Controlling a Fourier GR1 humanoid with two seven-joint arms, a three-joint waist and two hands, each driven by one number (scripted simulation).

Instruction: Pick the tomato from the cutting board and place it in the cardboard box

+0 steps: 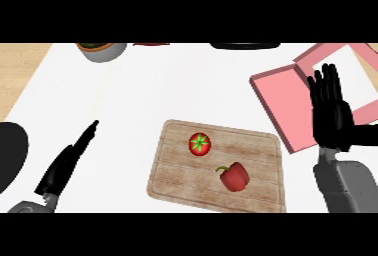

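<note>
A red tomato [199,143] with a green stem star lies on the wooden cutting board [258,145], in its upper left part. The box [284,102] stands to the board's right; it looks pink, with open flaps and a white inside. My right hand [330,112] is raised at the right, fingers straight and pointing up, in front of the box, apart from the tomato. My left hand [68,162] lies at the lower left, seen edge-on, fingers straight and pointing up-right, well left of the board. Neither hand holds anything.
A red bell pepper [235,177] lies on the board below and right of the tomato. A grey bowl [102,50] sits at the counter's far left edge, a black object [245,45] at the far middle, and a dark round shape [11,150] at the left edge.
</note>
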